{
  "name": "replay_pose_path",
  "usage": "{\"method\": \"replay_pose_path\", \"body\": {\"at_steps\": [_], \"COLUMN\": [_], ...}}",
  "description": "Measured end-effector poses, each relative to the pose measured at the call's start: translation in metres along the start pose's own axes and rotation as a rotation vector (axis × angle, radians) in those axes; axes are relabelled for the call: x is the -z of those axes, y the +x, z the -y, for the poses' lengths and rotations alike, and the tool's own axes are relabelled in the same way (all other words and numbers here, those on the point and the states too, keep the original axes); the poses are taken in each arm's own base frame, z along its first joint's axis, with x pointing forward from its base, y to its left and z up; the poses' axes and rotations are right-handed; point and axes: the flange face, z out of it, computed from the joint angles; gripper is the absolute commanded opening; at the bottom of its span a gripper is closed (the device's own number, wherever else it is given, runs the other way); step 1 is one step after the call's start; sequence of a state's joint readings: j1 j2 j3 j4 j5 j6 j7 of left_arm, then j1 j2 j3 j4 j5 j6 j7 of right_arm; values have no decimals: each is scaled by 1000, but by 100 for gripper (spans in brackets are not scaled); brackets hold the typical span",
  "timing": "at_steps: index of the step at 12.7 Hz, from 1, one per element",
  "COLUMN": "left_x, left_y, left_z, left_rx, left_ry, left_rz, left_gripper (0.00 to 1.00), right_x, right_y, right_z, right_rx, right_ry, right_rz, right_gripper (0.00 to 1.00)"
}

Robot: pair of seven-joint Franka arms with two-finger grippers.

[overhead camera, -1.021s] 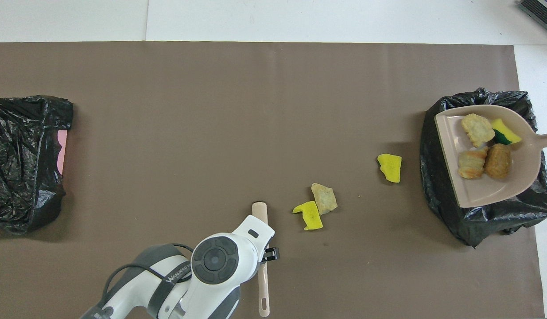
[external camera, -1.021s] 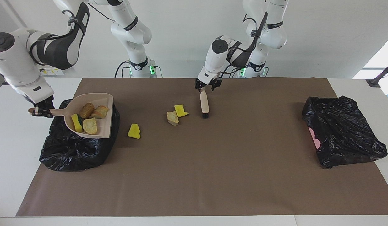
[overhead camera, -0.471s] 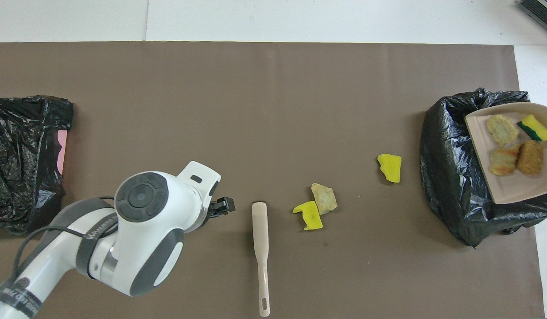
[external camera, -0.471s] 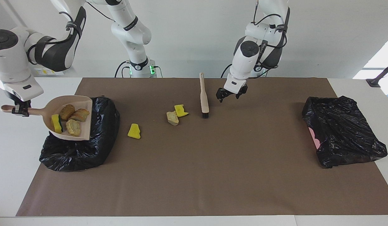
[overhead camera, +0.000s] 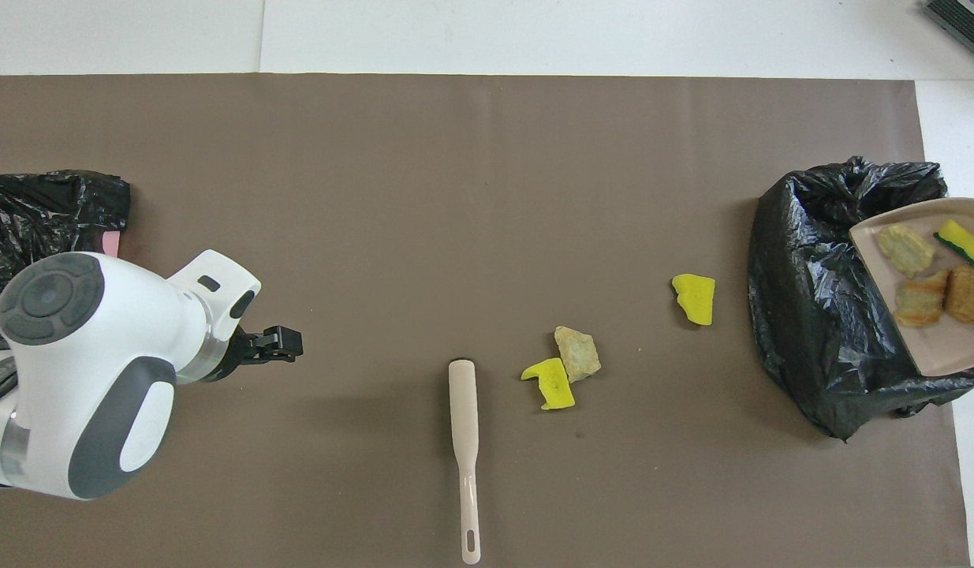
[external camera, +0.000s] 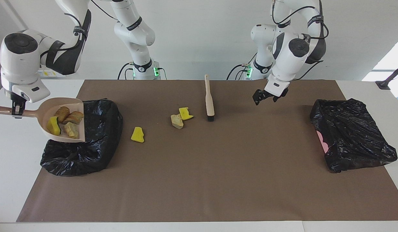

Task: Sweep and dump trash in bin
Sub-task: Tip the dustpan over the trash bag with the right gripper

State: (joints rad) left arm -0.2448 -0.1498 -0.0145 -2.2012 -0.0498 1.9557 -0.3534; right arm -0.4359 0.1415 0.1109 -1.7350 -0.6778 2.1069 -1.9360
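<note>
Right gripper (external camera: 15,109), fingers clamped on the handle of a pale pink plastic dustpan (external camera: 65,135), holds it tilted over a black plastic-lined bin (external camera: 89,151); four trash chunks (external camera: 64,120) sit inside. Left gripper (external camera: 266,96) hangs open above the brown mat (external camera: 218,167). From overhead, three chunks (overhead camera: 569,369) lie on the mat beside a cream-handled brush (overhead camera: 464,442)

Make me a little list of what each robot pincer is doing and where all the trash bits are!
right pincer: shut on the dustpan handle, over the black bin bag
in dustpan: four trash pieces
on brown mat: three trash pieces, not swept yet
brush: lying on the mat, beside two of those pieces
left pincer: open, empty, above the mat
</note>
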Motion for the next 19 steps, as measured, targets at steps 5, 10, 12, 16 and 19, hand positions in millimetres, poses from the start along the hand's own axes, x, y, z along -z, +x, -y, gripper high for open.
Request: {"method": "replay_pose_path", "body": {"at_steps": [5,10,12,16,19], "left_x": [41,116,144,202,219], "left_y": [31,39,38,24,20], "left_z": [75,91,89,86,82], "left_rx": [-123,-157,-161,-166,-173], "left_ry": [-10,23,32,32,31], "left_rz": [-53,-41,-41,-58,-83], "left_gripper": [100,100,100,100,100], "right_x": [41,54,52,40,43], "right_y": [22,48,47,29,29], "right_z": [1,25,27,40,39], "right_rx": [-26,-5,-1,-6,5], "right_ry": [-51,-93,-92,-101,-106], "right_rz": [151,221,229,239,242], "right_gripper": [0,0,0,0,0]}}
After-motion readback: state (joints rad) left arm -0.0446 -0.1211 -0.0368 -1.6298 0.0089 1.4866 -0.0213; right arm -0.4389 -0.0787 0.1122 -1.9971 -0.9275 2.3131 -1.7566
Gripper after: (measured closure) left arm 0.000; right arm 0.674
